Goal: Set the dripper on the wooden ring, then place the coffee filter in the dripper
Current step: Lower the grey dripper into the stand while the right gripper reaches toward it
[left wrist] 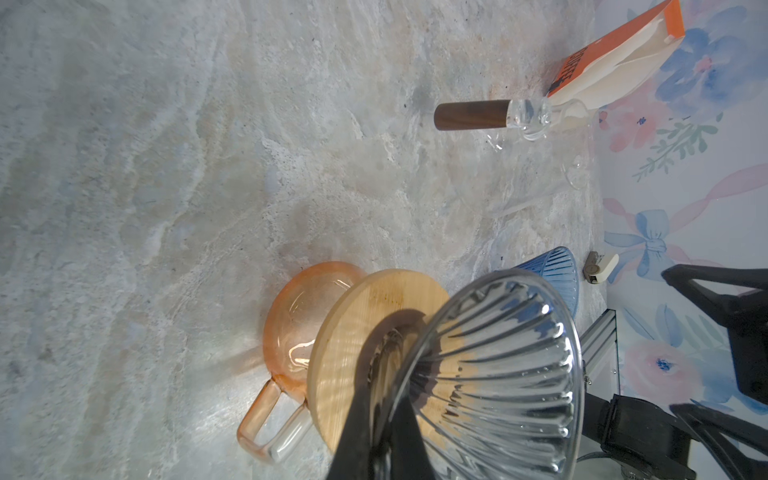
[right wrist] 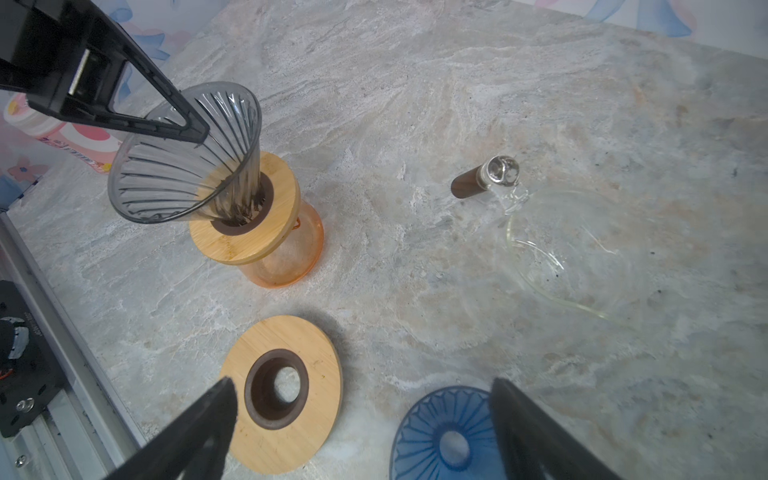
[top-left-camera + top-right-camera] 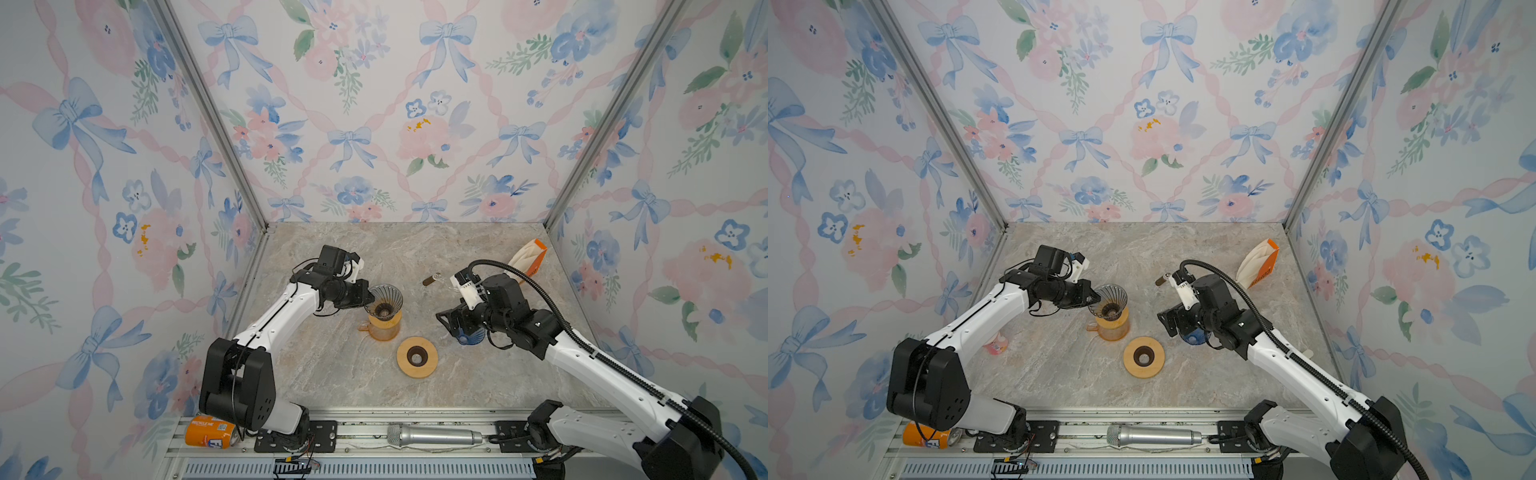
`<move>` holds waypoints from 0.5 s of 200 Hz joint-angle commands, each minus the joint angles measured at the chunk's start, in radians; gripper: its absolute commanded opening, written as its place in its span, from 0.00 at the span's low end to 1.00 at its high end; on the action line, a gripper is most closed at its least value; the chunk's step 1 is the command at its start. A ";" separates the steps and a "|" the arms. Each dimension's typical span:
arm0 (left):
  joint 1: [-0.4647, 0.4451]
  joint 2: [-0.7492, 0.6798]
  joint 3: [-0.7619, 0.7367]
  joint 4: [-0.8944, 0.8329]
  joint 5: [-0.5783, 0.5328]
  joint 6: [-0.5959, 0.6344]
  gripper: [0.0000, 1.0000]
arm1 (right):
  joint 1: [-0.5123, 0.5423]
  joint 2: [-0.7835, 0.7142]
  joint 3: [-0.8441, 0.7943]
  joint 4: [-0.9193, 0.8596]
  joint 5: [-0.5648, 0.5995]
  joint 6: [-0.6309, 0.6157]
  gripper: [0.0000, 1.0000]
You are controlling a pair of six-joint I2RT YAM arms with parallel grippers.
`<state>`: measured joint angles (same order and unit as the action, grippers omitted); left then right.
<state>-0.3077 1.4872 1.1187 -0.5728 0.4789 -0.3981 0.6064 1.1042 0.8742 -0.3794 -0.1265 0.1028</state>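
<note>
Right wrist view: the left tool (image 2: 196, 132) is pinched narrow on the rim of the smoky glass dripper (image 2: 166, 183). The dripper leans over, with its narrow end in the hole of a wooden collar (image 2: 286, 187) that lies on top of an orange glass carafe (image 2: 291, 257). From this angle it is hard to tell whether the narrow end sits fully home in the collar.

The right tool (image 2: 361, 386) hangs with its fingers spread wide, gripping nothing. It is above the desk (image 2: 457, 83), over the gap between a second wooden collar (image 2: 320, 415) and a blue dripper (image 2: 440, 419). Both of these rest on the desk, near each other.

In both top views the coffee filters (image 3: 521, 255) sit as a white stack in an orange box (image 3: 540, 249) at the far right corner of the desk. They are well apart from the smoky glass dripper and from both tools. A clear glass vessel with a dark wooden handle (image 2: 467, 185) lies on the desk between the box and the carafe, nearer the box.
</note>
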 commanded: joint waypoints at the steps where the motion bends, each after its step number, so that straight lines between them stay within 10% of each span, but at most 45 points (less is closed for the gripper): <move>1: -0.034 0.058 0.020 -0.027 -0.090 0.017 0.00 | -0.014 0.006 0.050 -0.032 0.013 0.036 0.96; 100: -0.051 0.076 0.079 -0.010 -0.078 0.003 0.09 | -0.021 0.068 0.156 -0.072 0.005 0.080 0.96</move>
<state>-0.3561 1.5536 1.1847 -0.5522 0.4633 -0.4019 0.5953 1.1530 0.9798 -0.4156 -0.1162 0.1547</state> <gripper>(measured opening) 0.070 0.965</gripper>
